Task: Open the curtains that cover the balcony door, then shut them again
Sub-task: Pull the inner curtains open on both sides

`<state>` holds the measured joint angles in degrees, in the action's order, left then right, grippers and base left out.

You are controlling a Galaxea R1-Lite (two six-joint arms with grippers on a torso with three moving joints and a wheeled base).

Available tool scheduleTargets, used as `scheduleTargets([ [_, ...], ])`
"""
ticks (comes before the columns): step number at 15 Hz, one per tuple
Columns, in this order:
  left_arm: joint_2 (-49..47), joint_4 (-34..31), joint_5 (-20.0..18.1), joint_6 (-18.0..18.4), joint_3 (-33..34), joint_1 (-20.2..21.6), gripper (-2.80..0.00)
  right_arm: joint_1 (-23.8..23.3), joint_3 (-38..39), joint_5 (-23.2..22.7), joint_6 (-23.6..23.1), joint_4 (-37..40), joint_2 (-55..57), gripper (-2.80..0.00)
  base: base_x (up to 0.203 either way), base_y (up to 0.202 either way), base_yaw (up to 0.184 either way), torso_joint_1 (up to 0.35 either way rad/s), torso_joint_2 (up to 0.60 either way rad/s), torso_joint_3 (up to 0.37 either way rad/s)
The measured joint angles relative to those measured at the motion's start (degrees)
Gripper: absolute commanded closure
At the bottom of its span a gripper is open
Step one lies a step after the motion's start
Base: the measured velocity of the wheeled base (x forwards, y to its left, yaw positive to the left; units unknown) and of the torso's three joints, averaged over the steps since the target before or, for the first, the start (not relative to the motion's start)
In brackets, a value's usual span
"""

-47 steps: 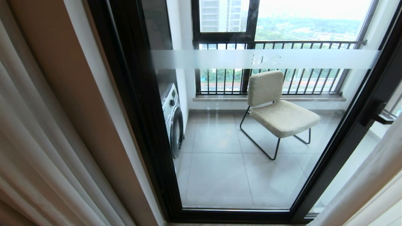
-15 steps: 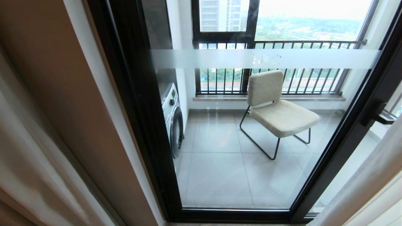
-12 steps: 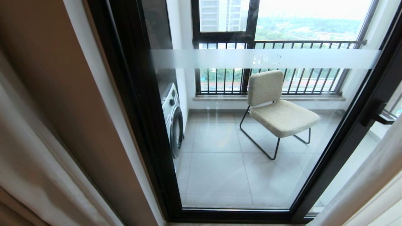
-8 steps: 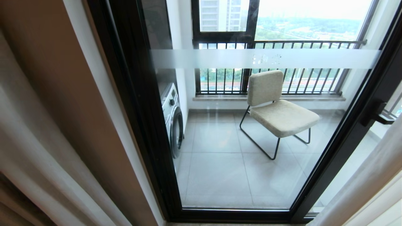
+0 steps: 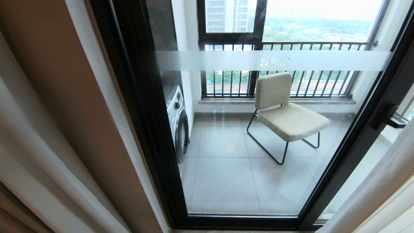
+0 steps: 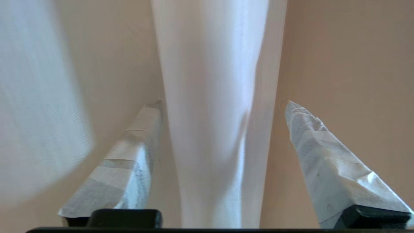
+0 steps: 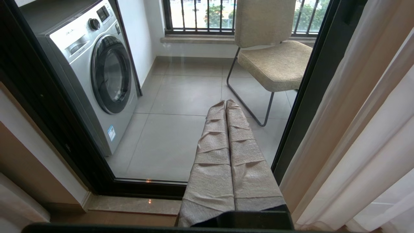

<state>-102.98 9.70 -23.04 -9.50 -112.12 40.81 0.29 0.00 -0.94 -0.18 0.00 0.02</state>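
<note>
Left wrist view showed the left gripper (image 6: 223,103) with jaws apart around a hanging fold of the curtains (image 6: 210,97); the right gripper (image 7: 225,103) had jaws together, facing the balcony door (image 7: 310,81).

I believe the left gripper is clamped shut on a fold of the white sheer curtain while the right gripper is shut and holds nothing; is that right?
Not quite. The left wrist view shows the left gripper open, its taped fingers standing apart on either side of the white sheer curtain fold without pinching it. The rest holds: the right gripper is shut and holds nothing.
</note>
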Motion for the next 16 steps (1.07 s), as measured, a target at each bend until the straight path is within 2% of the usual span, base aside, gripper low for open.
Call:
scheduleTargets([
  [4, 1.63, -0.48, -0.68, -1.00, -0.40, 0.04, -2.80, 0.06, 0.00, 0.00, 0.03, 0.00, 0.00, 0.00, 0.000, 0.000, 0.000, 0.000, 0.00, 0.000],
  [10, 7.84, -15.53, -0.85, -0.98, 0.49, -1.05, -2.80, 0.01, 0.00, 0.00, 0.02, 0.00, 0.00, 0.00, 0.000, 0.000, 0.000, 0.000, 0.00, 0.000],
  [16, 11.15, -16.01, -0.68, -0.98, 1.26, -10.60, -2.80, 0.06, 0.00, 0.01, 0.02, 0.00, 0.00, 0.00, 0.000, 0.000, 0.000, 0.000, 0.00, 0.000],
])
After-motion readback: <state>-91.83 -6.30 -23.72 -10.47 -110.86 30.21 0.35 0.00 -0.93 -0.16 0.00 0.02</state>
